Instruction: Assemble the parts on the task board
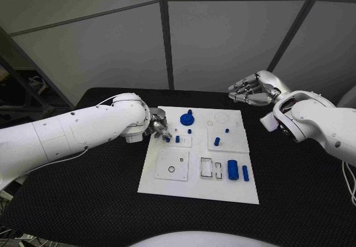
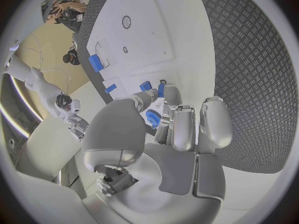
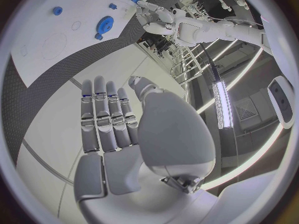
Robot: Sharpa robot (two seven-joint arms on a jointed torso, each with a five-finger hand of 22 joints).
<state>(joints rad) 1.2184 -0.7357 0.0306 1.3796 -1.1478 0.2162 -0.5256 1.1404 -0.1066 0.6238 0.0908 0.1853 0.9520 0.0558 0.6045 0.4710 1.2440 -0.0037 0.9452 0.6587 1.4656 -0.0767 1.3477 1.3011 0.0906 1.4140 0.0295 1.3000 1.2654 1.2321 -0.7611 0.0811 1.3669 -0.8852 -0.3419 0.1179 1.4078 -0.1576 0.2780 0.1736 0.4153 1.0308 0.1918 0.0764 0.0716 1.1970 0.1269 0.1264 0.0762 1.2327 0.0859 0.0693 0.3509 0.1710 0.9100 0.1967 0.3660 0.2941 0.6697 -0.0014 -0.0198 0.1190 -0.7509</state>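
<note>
The white task board (image 1: 167,180) lies in the middle of the black table. Standing or lying on it are a blue gear (image 1: 187,120), small blue pegs (image 1: 216,141), a blue cylinder (image 1: 233,167) and a blue bar (image 1: 245,173). My left hand (image 1: 158,128) is low over the board's left edge. In the left wrist view its thumb and a fingertip (image 2: 169,92) pinch a small blue part (image 2: 161,88), with a second small part (image 2: 145,86) just beside it. My right hand (image 1: 252,88) hangs raised beyond the board's back right corner, fingers stretched out and holding nothing (image 3: 109,119).
The board has square recessed plates (image 1: 172,165) and slots (image 1: 207,167) in its near half and faint circular outlines (image 1: 221,118) at its back right. Grey wall panels stand behind the table. Black tabletop (image 1: 82,185) surrounds the board on all sides.
</note>
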